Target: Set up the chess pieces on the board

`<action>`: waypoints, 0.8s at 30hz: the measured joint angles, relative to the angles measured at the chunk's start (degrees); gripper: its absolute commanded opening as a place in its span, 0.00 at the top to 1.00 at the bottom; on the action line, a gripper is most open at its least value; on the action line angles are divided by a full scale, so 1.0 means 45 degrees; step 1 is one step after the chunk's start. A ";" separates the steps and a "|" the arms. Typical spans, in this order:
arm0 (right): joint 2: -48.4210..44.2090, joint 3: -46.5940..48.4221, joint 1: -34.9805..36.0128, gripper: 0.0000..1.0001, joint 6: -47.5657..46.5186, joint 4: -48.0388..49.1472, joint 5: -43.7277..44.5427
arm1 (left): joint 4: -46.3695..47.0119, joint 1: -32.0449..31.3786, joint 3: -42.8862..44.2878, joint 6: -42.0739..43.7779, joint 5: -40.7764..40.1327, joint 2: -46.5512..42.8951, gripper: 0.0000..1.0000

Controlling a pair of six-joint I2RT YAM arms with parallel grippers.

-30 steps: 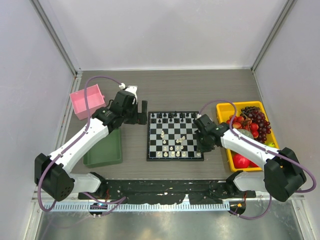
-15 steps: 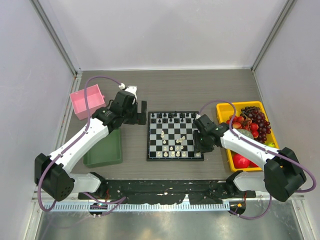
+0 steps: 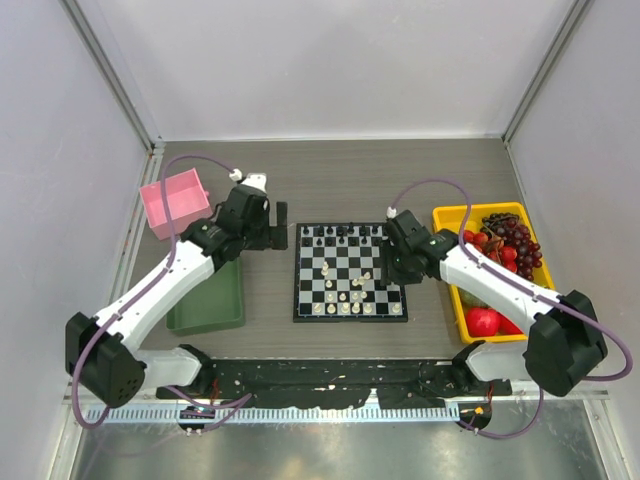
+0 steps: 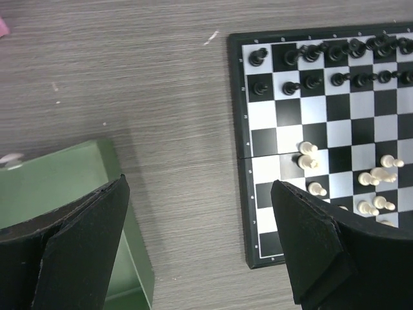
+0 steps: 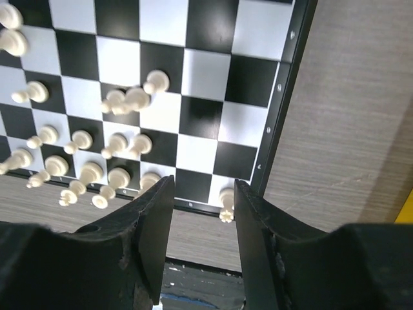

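No words or numbers are showing clearly enough to read — tiny pale marks are sitting along the black edge of the board [image 4: 238, 129], too small to make out

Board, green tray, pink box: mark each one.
Board [image 4: 261, 115], left wrist view, bare white square by its border.
Green tray [image 3: 215, 300], top view, bare floor.
Pink box [image 3: 171, 201], top view, inner floor.

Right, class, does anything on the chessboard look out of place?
Yes. The white pieces are scattered and bunched across the board, though all standing upright, while the black pieces stand in two neat rows.
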 measured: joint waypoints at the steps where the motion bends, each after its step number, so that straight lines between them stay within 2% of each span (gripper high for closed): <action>1: 0.0117 0.0233 0.0000 0.52 -0.0044 -0.0005 0.0058 | 0.0170 0.0015 -0.0248 -0.0097 -0.0233 -0.0238 0.01; 5: 0.0602 0.0918 0.0000 0.52 -0.0165 0.0097 0.0087 | 0.0335 0.0087 -0.1481 -0.0481 -0.1093 -0.1967 0.00; 10: 0.1404 0.1515 0.0000 0.52 -0.0209 0.0525 -0.0427 | 0.0476 0.0194 -0.1739 -0.0709 -0.1948 -0.3167 0.00; 24: 0.3050 0.2079 0.0282 0.59 -0.0257 0.1617 -0.1836 | 0.0617 0.0214 -0.2040 -0.0860 -0.2356 -0.3264 0.01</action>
